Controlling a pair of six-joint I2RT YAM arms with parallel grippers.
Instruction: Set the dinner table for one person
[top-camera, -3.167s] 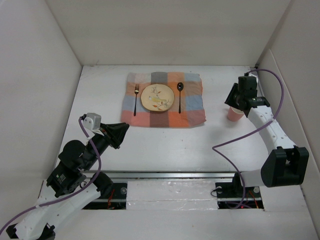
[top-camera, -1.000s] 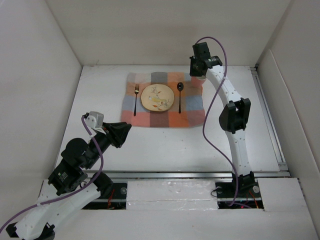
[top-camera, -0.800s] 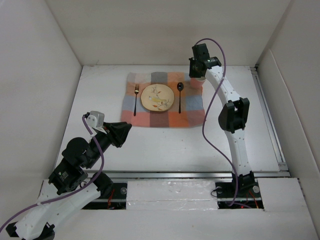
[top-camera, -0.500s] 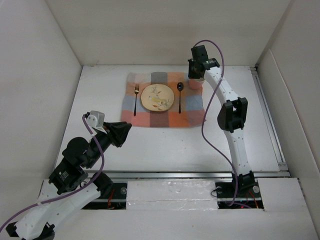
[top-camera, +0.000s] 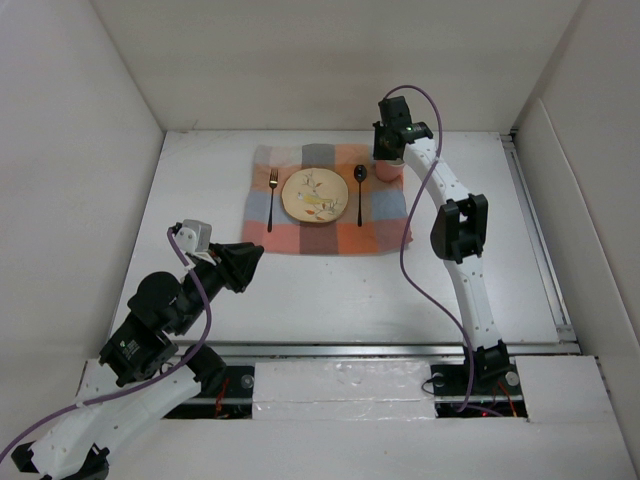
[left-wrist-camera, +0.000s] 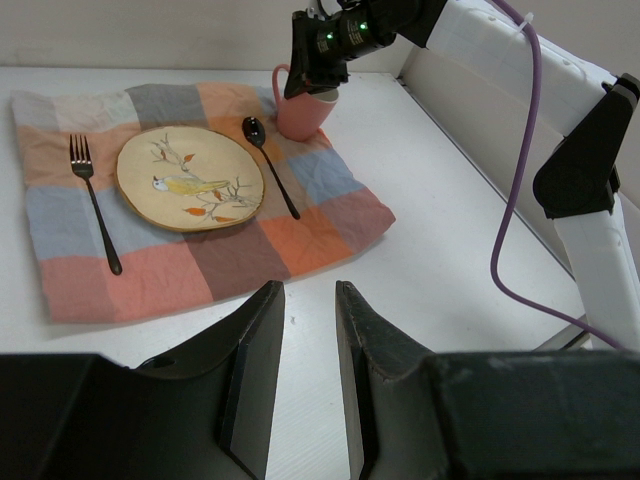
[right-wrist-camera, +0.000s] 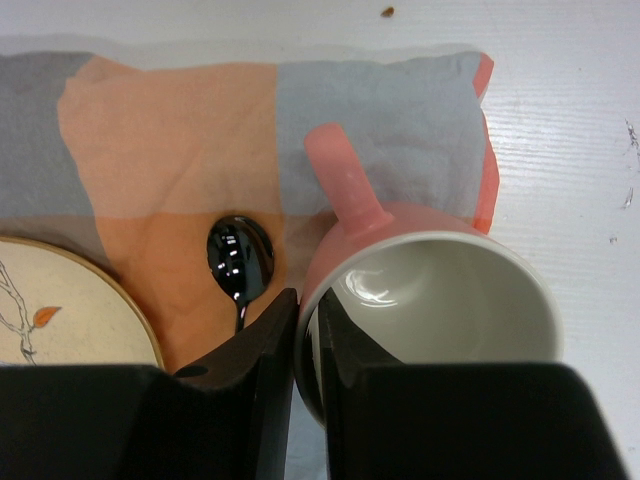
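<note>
The white dinner table (top-camera: 300, 290) carries a checked cloth (top-camera: 325, 235) with a bird-painted plate (top-camera: 314, 194), a fork (top-camera: 272, 198) to its left and a black spoon (top-camera: 360, 190) to its right. My right gripper (right-wrist-camera: 306, 305) is shut on the rim of a pink mug (right-wrist-camera: 440, 300), one finger inside and one outside. The mug (top-camera: 388, 170) is upright at the cloth's far right corner, beside the spoon bowl (right-wrist-camera: 240, 255). I cannot tell whether it rests on the cloth. My left gripper (left-wrist-camera: 308, 290) is open and empty over bare table in front of the cloth.
White walls enclose the table on the left, far and right sides. A metal rail (top-camera: 350, 350) runs along the near edge by the arm bases. The right arm's purple cable (top-camera: 415, 240) hangs in a loop over the cloth's right edge.
My right arm has carried the pink mug from the right side of the table to the cloth's far right corner and lowered it beside the spoon. The left arm has barely moved.
</note>
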